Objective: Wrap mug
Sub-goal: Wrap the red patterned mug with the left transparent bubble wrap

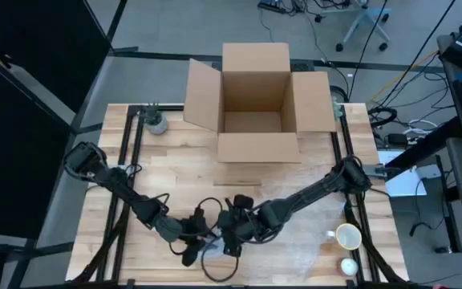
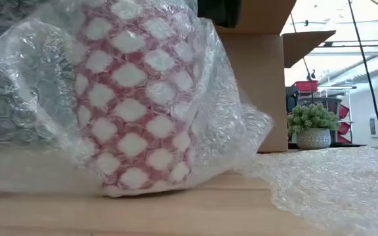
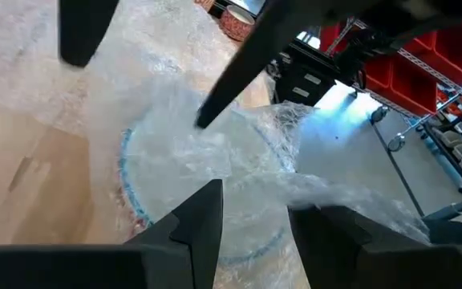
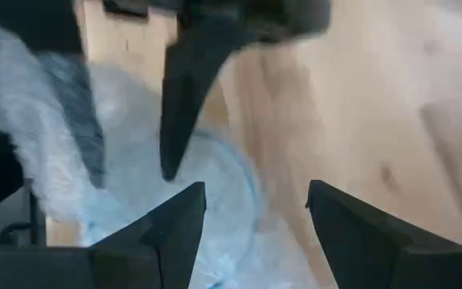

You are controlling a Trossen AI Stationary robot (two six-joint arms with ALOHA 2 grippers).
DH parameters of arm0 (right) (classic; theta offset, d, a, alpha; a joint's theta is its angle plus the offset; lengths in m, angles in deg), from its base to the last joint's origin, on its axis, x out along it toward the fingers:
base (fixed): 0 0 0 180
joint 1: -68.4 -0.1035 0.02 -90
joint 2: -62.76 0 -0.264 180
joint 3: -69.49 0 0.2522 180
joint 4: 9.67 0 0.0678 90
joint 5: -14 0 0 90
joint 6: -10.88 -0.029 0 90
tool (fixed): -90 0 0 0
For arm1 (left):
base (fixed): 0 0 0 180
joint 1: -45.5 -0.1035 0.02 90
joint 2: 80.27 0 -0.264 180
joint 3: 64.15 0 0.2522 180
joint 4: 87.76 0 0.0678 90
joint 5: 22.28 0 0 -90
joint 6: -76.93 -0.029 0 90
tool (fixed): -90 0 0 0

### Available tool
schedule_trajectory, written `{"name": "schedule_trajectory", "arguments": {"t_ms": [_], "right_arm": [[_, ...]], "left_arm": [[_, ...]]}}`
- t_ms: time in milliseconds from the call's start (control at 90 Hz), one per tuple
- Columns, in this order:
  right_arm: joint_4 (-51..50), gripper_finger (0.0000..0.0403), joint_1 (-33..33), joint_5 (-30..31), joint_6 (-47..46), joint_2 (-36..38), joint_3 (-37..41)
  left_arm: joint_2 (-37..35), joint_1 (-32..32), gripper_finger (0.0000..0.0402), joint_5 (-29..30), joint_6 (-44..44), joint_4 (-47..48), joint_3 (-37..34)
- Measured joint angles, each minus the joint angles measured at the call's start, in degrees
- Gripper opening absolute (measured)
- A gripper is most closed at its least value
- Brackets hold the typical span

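Observation:
A red mug with a white pattern (image 2: 133, 111) stands upright on the table near its front edge, loosely covered in clear bubble wrap (image 2: 38, 98). The wrap spreads over the table to the right (image 2: 333, 183). In the high view both grippers hang over the wrapped mug (image 1: 215, 255). My left gripper (image 3: 255, 233) is open over the mug's rim (image 3: 127, 181), with bunched wrap between its fingers. My right gripper (image 4: 255, 217) is open above the rim too, with nothing between its fingers. My left gripper comes from above, pointing down, with its fingers on either side of a bunched fold of bubble wrap (image 3: 295, 189) beside the mug's rim. The wrap lies against one finger (image 3: 335, 229). I cannot tell whether the fold is pinched.
An open cardboard box (image 1: 255, 104) stands at the table's far middle. A small potted plant (image 1: 157, 122) is at the far left. A white mug with a yellow inside (image 1: 347, 237) and a small white thing (image 1: 349, 265) sit at the front right.

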Motion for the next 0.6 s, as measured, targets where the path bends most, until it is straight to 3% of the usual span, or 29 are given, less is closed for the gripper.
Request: {"name": "schedule_trajectory", "arguments": {"t_ms": [322,600], "right_arm": [[1.78,0.021,0.14,-2.05,-2.94,-6.94,-0.42],[2.62,0.021,0.11,-2.12,-2.74,-6.74,-0.29]], "left_arm": [[-0.46,-0.02,0.013,-0.48,0.04,0.06,0.0],[-10.84,0.73,0.013,-3.0,1.98,11.95,0.0]]}}
